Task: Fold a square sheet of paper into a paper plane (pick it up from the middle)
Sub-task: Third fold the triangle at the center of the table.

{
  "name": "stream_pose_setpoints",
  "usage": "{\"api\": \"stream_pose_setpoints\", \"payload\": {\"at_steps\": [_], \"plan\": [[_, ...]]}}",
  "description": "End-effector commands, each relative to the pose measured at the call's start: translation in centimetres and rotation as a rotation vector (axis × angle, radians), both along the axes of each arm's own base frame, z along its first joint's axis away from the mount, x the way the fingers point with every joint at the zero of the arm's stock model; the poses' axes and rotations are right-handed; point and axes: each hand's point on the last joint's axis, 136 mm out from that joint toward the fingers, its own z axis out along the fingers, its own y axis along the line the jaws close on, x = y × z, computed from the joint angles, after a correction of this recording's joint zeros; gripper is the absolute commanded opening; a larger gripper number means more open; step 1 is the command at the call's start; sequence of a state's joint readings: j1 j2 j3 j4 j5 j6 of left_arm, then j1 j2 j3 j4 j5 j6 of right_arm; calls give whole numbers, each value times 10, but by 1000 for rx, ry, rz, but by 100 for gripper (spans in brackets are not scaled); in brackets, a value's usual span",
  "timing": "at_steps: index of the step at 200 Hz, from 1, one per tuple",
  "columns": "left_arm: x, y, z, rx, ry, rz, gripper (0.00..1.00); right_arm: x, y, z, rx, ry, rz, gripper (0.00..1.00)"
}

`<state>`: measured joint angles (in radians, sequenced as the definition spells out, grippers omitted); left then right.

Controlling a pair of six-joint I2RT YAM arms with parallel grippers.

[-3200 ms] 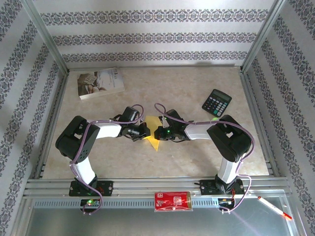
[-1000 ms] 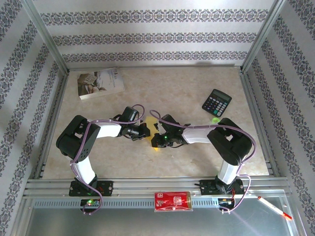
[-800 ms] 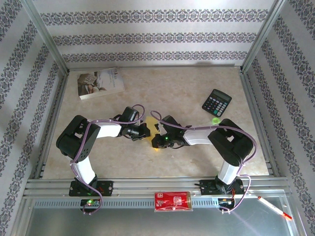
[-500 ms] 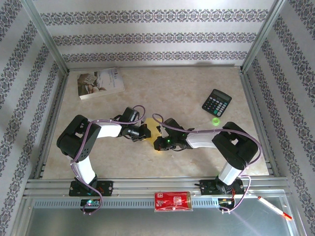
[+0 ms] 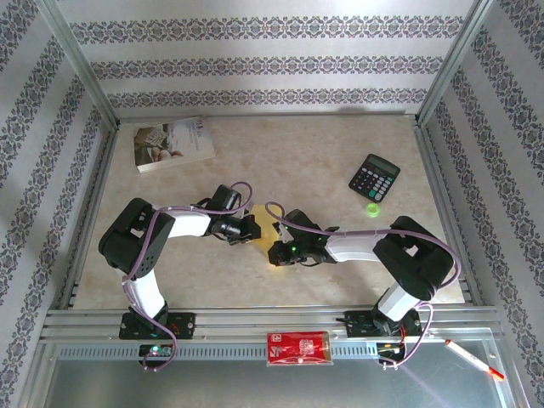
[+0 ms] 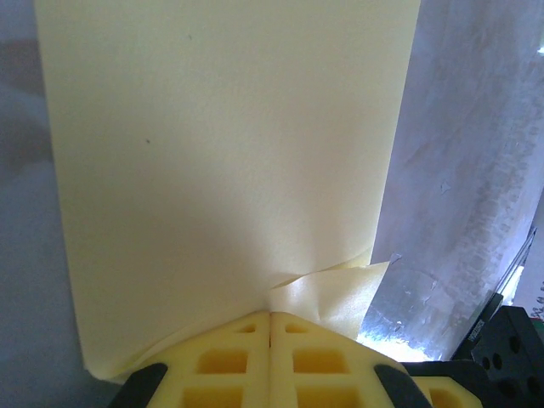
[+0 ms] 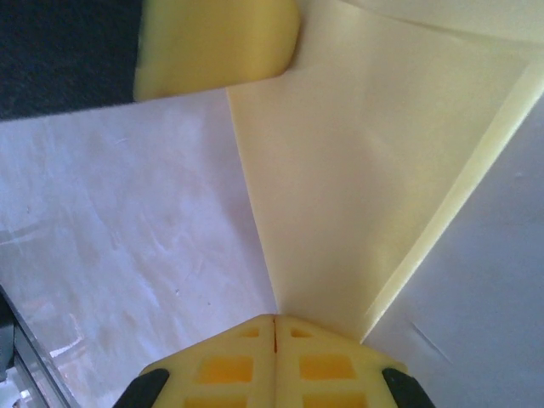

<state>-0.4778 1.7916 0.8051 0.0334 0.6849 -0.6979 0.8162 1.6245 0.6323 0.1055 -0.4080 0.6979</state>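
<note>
Occlusion is heavy in the overhead view. Both wrists meet at mid-table point(image 5: 323, 153) and cover most of the sheet of paper point(image 5: 266, 229), so only slivers of yellow show between them. Its outline and number of folds cannot be read from there.

Left wrist view: the sheet of paper point(image 6: 229, 153) runs off the top of the frame, so its far end is cut off. It is plain pale yellow and smooth, with 1 small crumpled flap beside the pads. The left gripper point(image 6: 270, 327) has its pads pressed together, with the near edge of the sheet pinched in the seam.

Right wrist view: the sheet point(image 7: 357, 195) widens away from the pads and is cut off at the top. A doubled layer runs along its right edge, above the pale table. The right gripper point(image 7: 274, 330) is likewise closed tight, pressing on the narrow end.

Book point(image 5: 174, 143) and calculator point(image 5: 375, 177) lie well apart from the sheet.
</note>
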Motion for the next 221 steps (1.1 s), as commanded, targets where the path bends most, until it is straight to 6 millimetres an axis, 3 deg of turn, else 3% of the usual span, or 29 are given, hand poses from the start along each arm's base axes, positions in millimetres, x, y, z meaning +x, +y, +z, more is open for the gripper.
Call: {"api": "stream_pose_setpoints", "payload": {"at_steps": [1, 29, 53, 96, 120, 173, 221], "plan": [[-22, 44, -57, 256, 103, 41, 0, -63, -49, -42, -212, 231, 34, 2], [-23, 45, -58, 263, 105, 40, 0, -67, -56, -40, -219, 231, 34, 2], [-22, 43, -58, 255, 104, 38, 0, -64, -49, -28, -171, 218, 42, 2], [-21, 41, -56, 249, 101, 36, 0, -28, -20, 21, 23, 131, 14, 2], [-21, 39, -55, 241, 101, 35, 0, -11, -6, 33, 71, 98, 9, 2], [-20, 39, -55, 239, 99, 35, 0, 14, 14, 19, 73, 99, 13, 2], [-21, 37, -53, 234, 96, 31, 0, 12, 3, -10, 32, 147, -7, 2]]}}
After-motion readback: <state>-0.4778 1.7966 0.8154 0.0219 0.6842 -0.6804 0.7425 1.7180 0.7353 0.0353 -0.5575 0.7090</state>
